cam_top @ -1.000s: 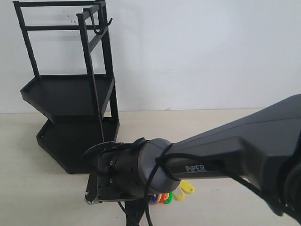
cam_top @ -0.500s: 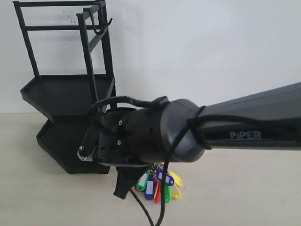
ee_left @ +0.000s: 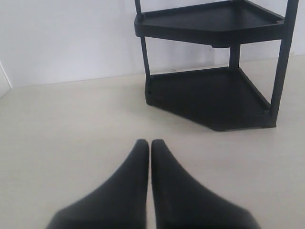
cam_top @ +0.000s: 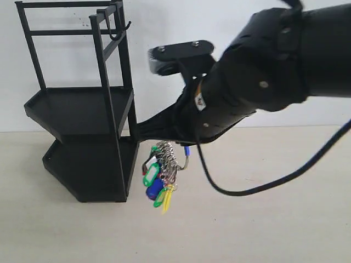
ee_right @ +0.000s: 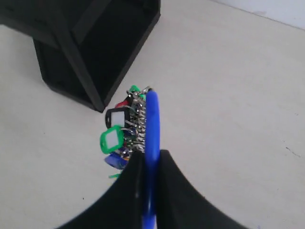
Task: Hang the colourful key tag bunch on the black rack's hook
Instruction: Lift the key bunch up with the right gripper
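Note:
The black rack (cam_top: 82,109) stands at the left against the white wall. Its thin hook (cam_top: 126,26) juts from the top rail. My right gripper (cam_top: 156,134) is beside the rack's front upright, at the height of the upper tray. It is shut on the blue sleeve of a ring, and the colourful key tag bunch (cam_top: 162,174) dangles from it above the table. In the right wrist view the bunch (ee_right: 125,130) hangs past the right gripper (ee_right: 151,153), with the rack's base (ee_right: 95,52) beyond. My left gripper (ee_left: 150,143) is shut on nothing, low over the table.
The beige table (cam_top: 263,219) stretches to the right of the rack. A black cable (cam_top: 241,190) loops below the right arm. In the left wrist view the rack's two trays (ee_left: 214,95) stand ahead on the table, a short way beyond the fingertips.
The right arm has risen from the table, lifting the key tag bunch with it. The bunch now hangs in the air beside the rack. The rack has not moved.

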Available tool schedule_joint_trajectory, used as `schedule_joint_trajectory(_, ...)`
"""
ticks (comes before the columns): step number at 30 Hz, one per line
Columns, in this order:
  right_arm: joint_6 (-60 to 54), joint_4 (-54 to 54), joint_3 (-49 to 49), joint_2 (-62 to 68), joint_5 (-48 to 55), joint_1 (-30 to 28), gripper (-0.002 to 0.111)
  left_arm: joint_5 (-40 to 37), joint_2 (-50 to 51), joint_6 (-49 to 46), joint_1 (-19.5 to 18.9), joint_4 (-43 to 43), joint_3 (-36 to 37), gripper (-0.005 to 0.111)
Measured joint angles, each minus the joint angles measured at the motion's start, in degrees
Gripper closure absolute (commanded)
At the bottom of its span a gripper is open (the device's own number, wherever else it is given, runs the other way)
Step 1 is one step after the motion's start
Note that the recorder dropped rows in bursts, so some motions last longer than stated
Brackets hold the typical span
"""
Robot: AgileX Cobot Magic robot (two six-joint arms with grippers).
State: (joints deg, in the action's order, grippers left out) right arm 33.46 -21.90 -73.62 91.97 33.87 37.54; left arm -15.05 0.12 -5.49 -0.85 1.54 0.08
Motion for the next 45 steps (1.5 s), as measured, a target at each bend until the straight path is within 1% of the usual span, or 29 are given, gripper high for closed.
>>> schedule_joint_trajectory(4,-0.6,4.6,4.2,-4.8,-5.0,-3.8,0.108,0.0,0.0,0.0,0.0,0.0,0.0,0.102)
schedule_joint_trajectory(7,-3.9,9.1,6.5,-7.5,-8.8,-5.8,0.108,0.0,0.0,0.0,0.0,0.0,0.0,0.102)
schedule_joint_trajectory(12,-12.7,17.9,7.0,-9.4,-14.4,-6.3,0.108,0.0,0.0,0.0,0.0,0.0,0.0,0.102)
schedule_joint_trajectory(15,-15.6,21.9,7.0,-9.5,-18.0,-6.3,0.108,0.0,0.0,0.0,0.0,0.0,0.0,0.102)
schedule_joint_trajectory(17,-16.0,22.7,7.0,-9.5,-19.8,-7.3,0.108,0.0,0.0,0.0,0.0,0.0,0.0,0.102)
schedule_joint_trajectory(20,-13.1,24.3,7.0,-9.7,-22.0,-9.3,0.108,0.0,0.0,0.0,0.0,0.0,0.0,0.102)
schedule_joint_trajectory(24,-19.6,24.7,7.0,-10.5,-18.7,-9.9,0.108,0.0,0.0,0.0,0.0,0.0,0.0,0.102)
schedule_joint_trajectory(27,-16.9,27.5,7.3,-11.8,-20.2,-11.3,0.108,0.0,0.0,0.0,0.0,0.0,0.0,0.102)
schedule_joint_trajectory(31,-23.7,28.5,5.8,-13.0,-18.4,-10.3,0.108,0.0,0.0,0.0,0.0,0.0,0.0,0.102)
schedule_joint_trajectory(34,-22.0,30.8,5.7,-13.8,-19.2,-10.7,0.108,0.0,0.0,0.0,0.0,0.0,0.0,0.102)
schedule_joint_trajectory(37,-28.6,31.2,4.3,-14.1,-15.9,-10.8,0.108,0.0,0.0,0.0,0.0,0.0,0.0,0.102)
schedule_joint_trajectory(41,-24.9,33.7,4.3,-14.8,-16.2,-11.9,0.108,0.0,0.0,0.0,0.0,0.0,0.0,0.102)
schedule_joint_trajectory(44,-32.2,34.3,4.3,-15.1,-14.1,-10.8,0.108,0.0,0.0,0.0,0.0,0.0,0.0,0.102)
schedule_joint_trajectory(45,-32.1,34.5,4.3,-15.1,-13.2,-10.7,0.108,0.0,0.0,0.0,0.0,0.0,0.0,0.102)
